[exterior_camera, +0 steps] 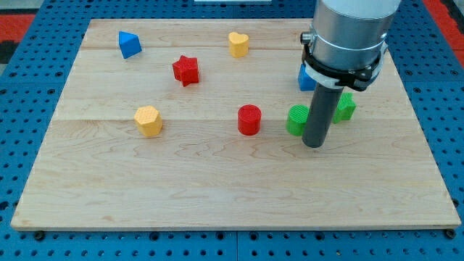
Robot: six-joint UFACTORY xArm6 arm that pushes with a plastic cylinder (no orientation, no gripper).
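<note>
Green blocks are sitting on either side of the rod at the view's right: one green block (296,120) is showing just to the left of the rod, apparently touching it or just beside it, and a second green block (345,106) is peeking out just to the rod's right, partly hidden, so its shape is not showing clearly. My tip (313,145) is resting on the wooden board (217,181), slightly below the left green block, with the rod standing upright and its long axis running straight up into the grey arm housing. No fingers are showing on this rod, so nothing is opening or clamping. A blue block (306,78) is sitting behind the rod, mostly covered by the arm. Further toward the view's left, a red cylinder (249,119) is standing near the left green block but apart from it. A yellow heart (238,44) is lying near the view's top, a red star (185,70) to its lower left, a blue triangle (129,44) at the top left, and a yellow block (148,120) at the left, all well apart from one another.
</note>
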